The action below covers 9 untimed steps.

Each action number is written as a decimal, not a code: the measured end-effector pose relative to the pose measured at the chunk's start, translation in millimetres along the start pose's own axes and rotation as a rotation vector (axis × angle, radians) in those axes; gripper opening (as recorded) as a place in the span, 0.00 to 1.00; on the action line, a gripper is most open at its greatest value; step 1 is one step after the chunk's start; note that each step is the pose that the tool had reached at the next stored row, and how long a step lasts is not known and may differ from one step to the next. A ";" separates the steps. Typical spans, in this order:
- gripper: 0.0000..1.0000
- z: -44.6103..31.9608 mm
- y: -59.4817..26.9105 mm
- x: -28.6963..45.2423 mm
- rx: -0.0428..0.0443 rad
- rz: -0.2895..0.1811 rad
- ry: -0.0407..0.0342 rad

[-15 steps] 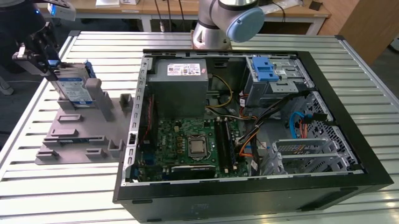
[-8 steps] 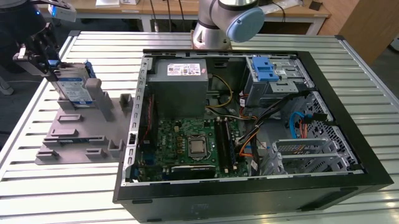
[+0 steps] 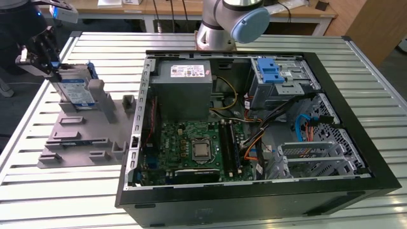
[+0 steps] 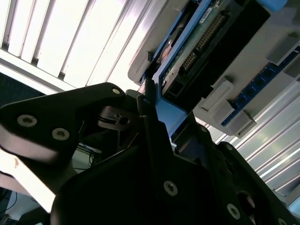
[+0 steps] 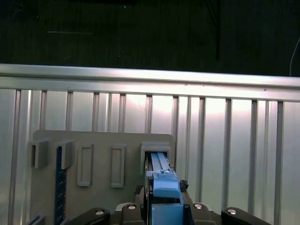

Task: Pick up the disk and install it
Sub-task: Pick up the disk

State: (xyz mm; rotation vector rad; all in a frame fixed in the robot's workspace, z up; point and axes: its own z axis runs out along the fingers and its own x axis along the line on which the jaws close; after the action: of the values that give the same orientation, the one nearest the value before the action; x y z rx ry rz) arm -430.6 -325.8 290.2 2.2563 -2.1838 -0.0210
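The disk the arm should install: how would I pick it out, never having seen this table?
Find the open computer case on the slatted metal table; on the exterior view's left of it lies a grey slotted fixture. The disk stands on edge at that fixture's far end. Its blue-and-white label and blue side rails mark it out from the fixture's plain grey blocks.

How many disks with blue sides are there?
1. The disk stands in the grey holder on the exterior view's left, at the tool. Others may hide inside the drive cage.
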 end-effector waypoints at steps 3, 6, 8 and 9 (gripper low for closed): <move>0.37 0.0 0.0 0.0 0.0001 0.009 0.0001; 0.37 -0.2 0.0 0.0 0.0005 0.023 0.0002; 0.37 -0.4 0.0 0.0 0.0002 0.024 0.0003; 0.37 -0.4 0.0 0.0 0.0002 0.025 0.0003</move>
State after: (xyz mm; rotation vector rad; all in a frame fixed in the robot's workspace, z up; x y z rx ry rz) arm -430.6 -325.8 290.6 2.2289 -2.2114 -0.0203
